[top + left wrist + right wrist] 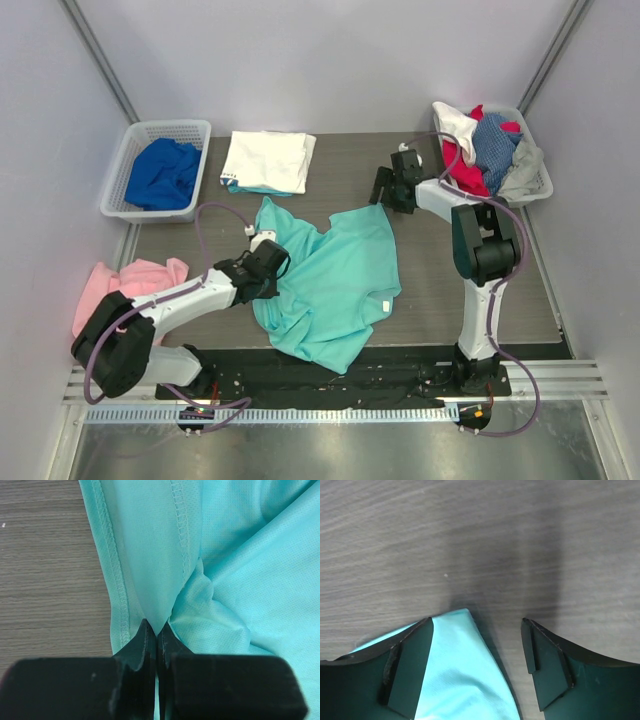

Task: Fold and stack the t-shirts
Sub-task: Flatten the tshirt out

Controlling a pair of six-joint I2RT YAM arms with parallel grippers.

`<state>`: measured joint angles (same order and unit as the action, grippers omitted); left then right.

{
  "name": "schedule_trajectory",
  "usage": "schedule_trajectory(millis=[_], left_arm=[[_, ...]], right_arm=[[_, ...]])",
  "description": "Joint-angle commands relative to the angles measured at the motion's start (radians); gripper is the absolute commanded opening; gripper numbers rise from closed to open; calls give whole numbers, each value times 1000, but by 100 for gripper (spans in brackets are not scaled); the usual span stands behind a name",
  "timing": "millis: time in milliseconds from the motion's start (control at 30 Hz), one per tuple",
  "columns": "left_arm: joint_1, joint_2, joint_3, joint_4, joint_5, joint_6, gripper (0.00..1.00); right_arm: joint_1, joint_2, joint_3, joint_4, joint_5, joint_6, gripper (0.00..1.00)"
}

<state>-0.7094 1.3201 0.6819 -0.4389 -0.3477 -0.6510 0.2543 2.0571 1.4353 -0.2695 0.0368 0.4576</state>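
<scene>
At the centre of the grey-brown wood-grain counter point(440, 290), a mint-green short-sleeved mesh-fabric t-shirt point(335, 280) is noted lying rumpled, not yet flat.

Left hand point(158, 636): pressed together, with a ridge of the mint fabric pinched between the fingertips, just beside the double-stitched hem at the shirt's left edge.

Right hand point(477, 623): spread wide, nothing held. It is set low over the shirt's far right corner. The pointed fabric tip lies between the fingers, closer to one finger than the other, with bare counter beyond.

A folded white fabric t-shirt point(268, 160) is recorded at the far side of the counter, apart from the mint one. A royal blue tee point(160, 172) is seen in the white plastic lattice basket point(165, 125) at far left.

Step in hand, as judged: the second corner is to be secured so the shirt can be stretched flat before folding.

For a clean result, the right hand should be shifted until the corner is centred between the fingers. It should then be pushed further over the cloth, so that more than the bare tip is caught. Closing should be done only once the fabric is well inside. The two pinches should then be drawn apart evenly, low over the counter, so that wrinkles are pulled out. Slippage of the thin mesh is the likely risk.
</scene>
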Motion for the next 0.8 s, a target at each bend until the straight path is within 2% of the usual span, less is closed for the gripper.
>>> schedule_trajectory(millis=[0, 67, 133, 167, 200, 267, 300, 467, 500, 567, 600, 633, 700, 733, 767], left_arm=[[-4, -44, -5, -7, 0, -21, 0], [-4, -51, -7, -8, -4, -24, 0], [-5, -56, -7, -12, -7, -25, 0], [-4, -55, -5, -14, -7, -25, 0], [-4, -55, -2, -15, -7, -25, 0], [-5, -55, 1, -15, -10, -22, 0], [-5, -53, 5, -18, -10, -24, 0], [-5, -47, 18, -21, -13, -21, 2], [-4, -47, 21, -23, -14, -21, 6], [-4, -45, 33, -32, -20, -21, 18], [-4, -47, 59, -52, -27, -18, 27], [-4, -51, 76, -64, -31, -13, 45], [-4, -59, 157, -113, -69, 8, 60], [-4, -68, 189, -130, -86, 22, 74], [-4, -71, 224, -161, -106, 36, 80]], right_arm=[[3, 51, 57, 20, -63, -27, 79], [5, 61, 63, 18, -80, -27, 78], [10, 66, 60, 15, -89, -30, 69], [11, 70, 62, 13, -94, -30, 64], [13, 74, 59, 10, -95, -31, 52], [11, 78, 57, 6, -107, -31, 41], [11, 81, 57, 1, -112, -31, 29], [11, 80, 37, 1, -132, -27, 6], [11, 80, 34, 1, -127, -23, 1], [13, 63, 22, 3, -114, -17, 1], [10, 54, 16, 3, -98, -16, 1], [13, 40, 7, 1, -92, -13, 1], [11, 22, -13, 1, -81, -8, 1], [11, 14, -21, 1, -80, -7, 1], [11, -4, -30, 1, -78, -5, 1]])
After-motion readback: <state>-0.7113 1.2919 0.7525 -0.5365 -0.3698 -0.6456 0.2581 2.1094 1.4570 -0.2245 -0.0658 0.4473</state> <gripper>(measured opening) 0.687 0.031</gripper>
